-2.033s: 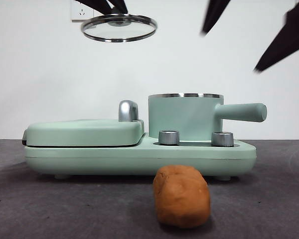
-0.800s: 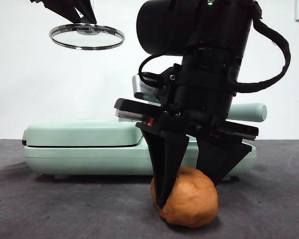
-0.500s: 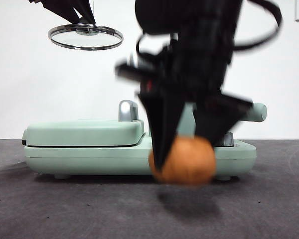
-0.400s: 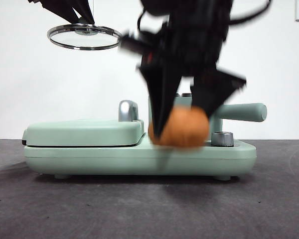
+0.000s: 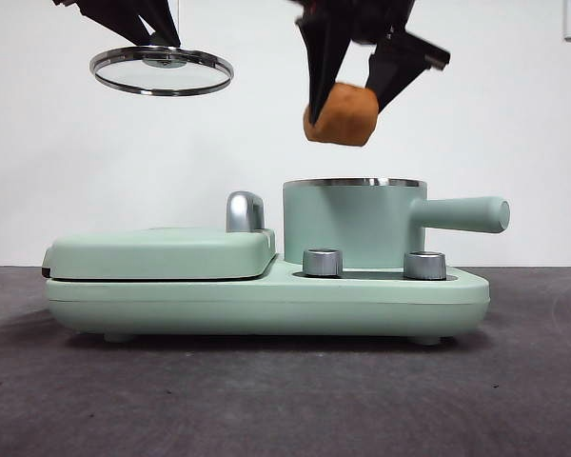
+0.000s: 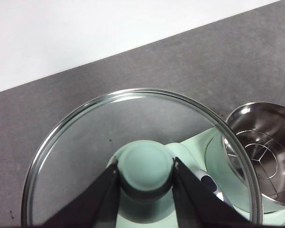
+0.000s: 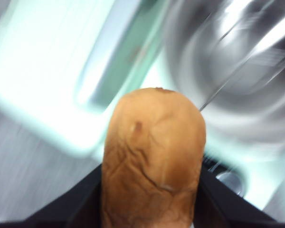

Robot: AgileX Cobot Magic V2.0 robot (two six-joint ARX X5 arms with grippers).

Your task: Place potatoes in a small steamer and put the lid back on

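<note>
My right gripper (image 5: 348, 90) is shut on the orange-brown potato (image 5: 341, 114) and holds it in the air above the open mint-green small steamer (image 5: 354, 221). Up close in the right wrist view, the potato (image 7: 153, 161) sits between the jaws, with the blurred steel inside of the steamer (image 7: 237, 71) beyond it. High at the left, my left gripper (image 5: 162, 38) is shut on the green knob (image 6: 146, 166) of the glass lid (image 5: 161, 71). The left wrist view looks down through the lid (image 6: 85, 142) and shows the steamer's steel inside (image 6: 263, 159) off to one side.
The steamer stands on a mint-green appliance base (image 5: 266, 295) with two chrome dials (image 5: 324, 263). A flat hinged grill plate (image 5: 162, 253) with a chrome handle (image 5: 245, 211) takes up the base's left half. Dark table (image 5: 285, 400) lies in front.
My right gripper came down, shut on the potato on the table and lifted it up above the steamer. The lid shifted left early on and has since held still.
</note>
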